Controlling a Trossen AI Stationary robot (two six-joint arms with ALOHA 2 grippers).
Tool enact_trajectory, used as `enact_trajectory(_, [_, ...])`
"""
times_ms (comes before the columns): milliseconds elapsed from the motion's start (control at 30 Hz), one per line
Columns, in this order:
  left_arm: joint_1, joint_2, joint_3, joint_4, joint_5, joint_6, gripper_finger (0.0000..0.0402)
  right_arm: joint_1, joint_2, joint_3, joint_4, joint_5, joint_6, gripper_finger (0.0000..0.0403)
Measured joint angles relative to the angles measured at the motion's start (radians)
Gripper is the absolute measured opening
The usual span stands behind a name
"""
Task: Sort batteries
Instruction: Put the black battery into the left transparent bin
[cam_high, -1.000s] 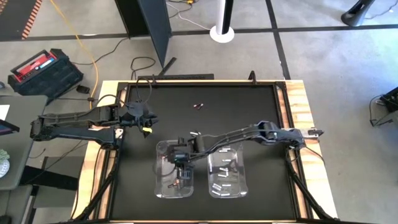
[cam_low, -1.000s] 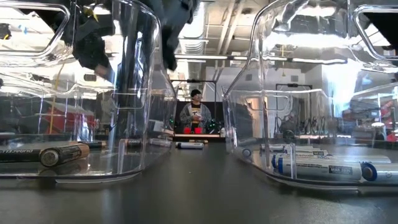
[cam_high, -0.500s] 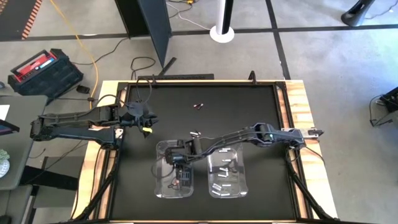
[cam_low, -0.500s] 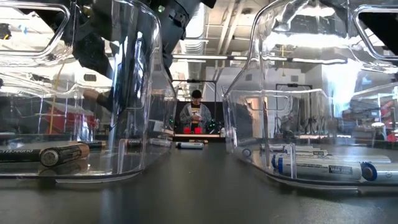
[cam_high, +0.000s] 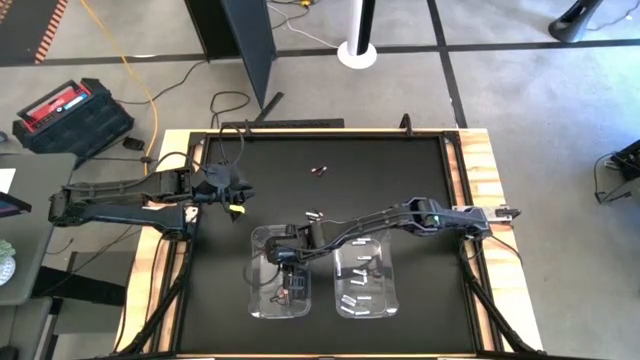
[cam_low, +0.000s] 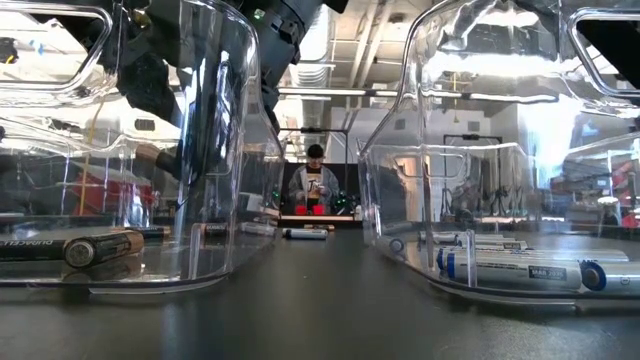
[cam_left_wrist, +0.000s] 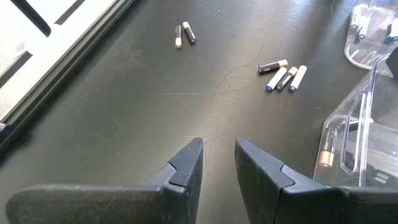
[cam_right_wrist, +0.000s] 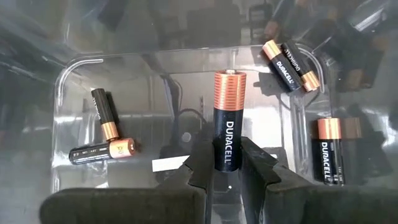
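My right gripper (cam_high: 285, 262) reaches down into the left clear bin (cam_high: 256, 300), shut on a black battery with a copper end (cam_right_wrist: 227, 112). Several dark batteries (cam_right_wrist: 102, 149) lie on that bin's floor. The right clear bin (cam_high: 392, 300) holds white batteries (cam_low: 520, 268). Loose batteries lie on the black table: a pair (cam_left_wrist: 184, 34) toward the far side and four (cam_left_wrist: 283, 71) just beyond the bins. My left gripper (cam_left_wrist: 217, 158) hangs open above the table's left part, with nothing between its fingers. My right gripper pinches the battery's black end (cam_right_wrist: 227, 158) between its two fingers (cam_right_wrist: 202, 158). The battery lies along the fingers, and its copper end (cam_right_wrist: 228, 87) sticks out past the fingertips. The fingers slant down from above into the left bin. The battery appears clear of the bin's floor.
The two bins stand side by side near the table's front edge, with a narrow gap between them (cam_low: 310, 270). A raised frame (cam_high: 455, 180) borders the black table. A person (cam_low: 314, 185) sits far behind the table.
My right gripper has sunk a little deeper into the left bin with the battery, still shut on it, and has kept still for the last half second.
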Motion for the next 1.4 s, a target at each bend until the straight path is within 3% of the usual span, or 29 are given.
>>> enact_trajectory(600, [0.000,0.000,0.000,0.000,0.000,0.000,0.0091,0.000,0.000,0.000,0.000,-0.002,0.002,0.0068])
enact_trajectory(1067, [0.000,0.000,0.000,0.000,0.000,0.000,0.0091,0.001,0.000,0.000,0.000,-0.002,0.001,0.0194])
enact_trajectory(1400, [0.000,0.000,0.000,0.000,0.000,0.000,0.0091,0.001,0.000,0.000,0.000,-0.002,0.001,0.0209])
